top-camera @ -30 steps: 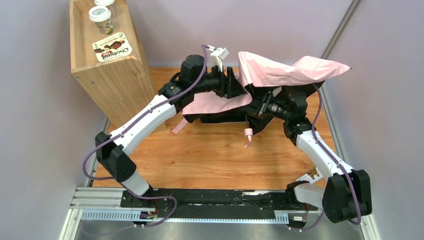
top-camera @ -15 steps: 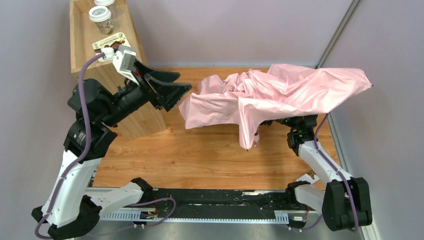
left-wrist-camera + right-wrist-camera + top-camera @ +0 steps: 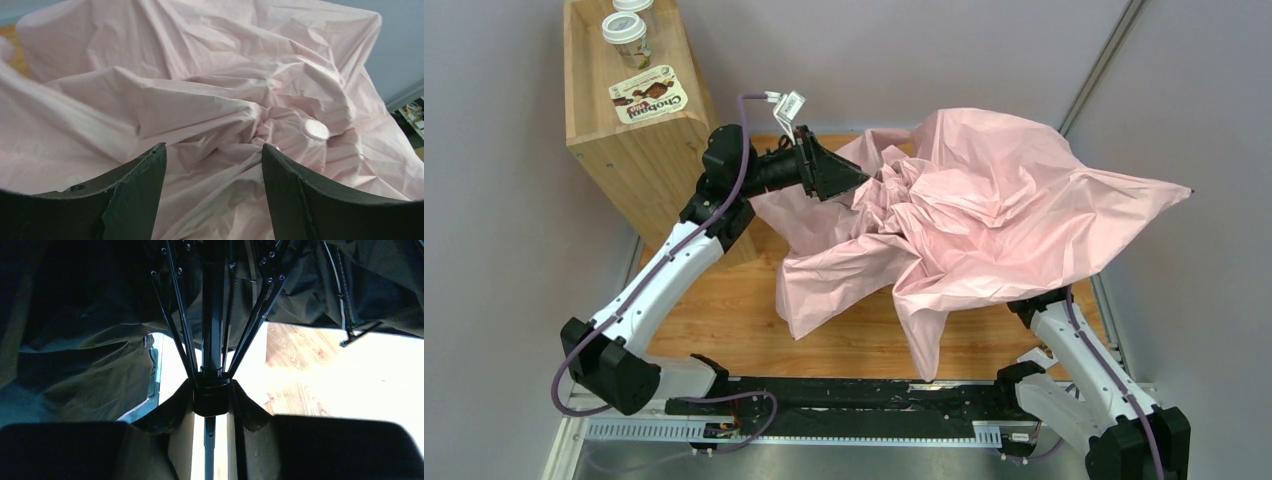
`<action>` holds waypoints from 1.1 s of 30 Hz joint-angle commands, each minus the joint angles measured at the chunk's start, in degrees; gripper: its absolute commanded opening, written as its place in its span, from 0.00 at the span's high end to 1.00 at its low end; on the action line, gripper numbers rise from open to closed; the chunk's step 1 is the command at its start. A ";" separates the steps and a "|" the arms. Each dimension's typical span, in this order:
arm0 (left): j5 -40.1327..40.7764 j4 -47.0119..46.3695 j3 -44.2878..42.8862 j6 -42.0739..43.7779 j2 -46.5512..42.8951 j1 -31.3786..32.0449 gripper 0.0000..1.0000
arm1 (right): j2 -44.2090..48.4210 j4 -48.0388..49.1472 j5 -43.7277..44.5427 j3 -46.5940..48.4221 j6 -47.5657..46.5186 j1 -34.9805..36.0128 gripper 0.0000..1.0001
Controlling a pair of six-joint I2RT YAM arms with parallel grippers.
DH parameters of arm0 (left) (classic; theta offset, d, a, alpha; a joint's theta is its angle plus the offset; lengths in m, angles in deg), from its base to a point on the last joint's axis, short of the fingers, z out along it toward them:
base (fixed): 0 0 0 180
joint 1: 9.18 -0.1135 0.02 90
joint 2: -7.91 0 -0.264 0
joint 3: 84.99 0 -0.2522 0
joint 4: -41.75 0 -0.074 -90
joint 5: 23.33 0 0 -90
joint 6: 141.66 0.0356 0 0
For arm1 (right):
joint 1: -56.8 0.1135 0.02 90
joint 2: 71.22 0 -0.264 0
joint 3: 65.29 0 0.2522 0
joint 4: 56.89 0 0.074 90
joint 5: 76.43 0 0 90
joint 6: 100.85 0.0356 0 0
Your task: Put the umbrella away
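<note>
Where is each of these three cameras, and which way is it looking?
Top: fixed above and behind the robot, looking down on the table and pink umbrella; left arm and right arm show.
Left wrist: looks past open left fingers at the umbrella's crumpled outside.
Right wrist: under the canopy, looking along the shaft; right fingers grip it.
Shared: top and left wrist see its pink outside.

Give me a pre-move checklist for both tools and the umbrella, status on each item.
1. Left tool open, nothing between its fingers: ok.
2. Right tool closed on the umbrella by its shaft: ok.
3. Canopy gathered into a bundle: not ok, spread wide and crumpled.
4. Strap located: cannot tell, not visible.
5. Left arm apart from the wooden box: cannot tell, they nearly overlap from above.
</note>
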 commanded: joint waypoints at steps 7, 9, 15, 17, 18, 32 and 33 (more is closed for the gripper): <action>-5.24 -20.39 4.80 -0.49 -8.71 5.01 0.23 | -0.06 -8.29 0.57 5.70 -7.71 0.53 1.00; -4.09 -16.63 3.14 1.44 -7.75 6.85 0.22 | -0.15 -8.89 0.66 6.13 -8.05 1.32 1.00; 2.39 -0.54 -4.77 9.96 -2.74 11.25 0.22 | -0.06 -10.13 1.72 6.49 -8.67 2.12 1.00; 6.60 6.49 -7.41 12.68 -1.68 11.26 0.23 | 0.20 -9.87 1.89 6.14 -8.67 2.29 1.00; 8.11 8.34 -7.59 13.04 -2.11 11.25 0.24 | 0.20 -9.78 2.15 6.22 -8.58 2.29 1.00; 16.66 13.72 -6.80 8.83 -4.41 11.25 0.33 | -0.15 -9.00 3.91 6.75 -7.62 2.38 1.00; 16.39 13.37 -6.37 8.22 -3.62 11.25 0.35 | -0.32 -7.86 3.91 6.93 -6.40 2.29 1.00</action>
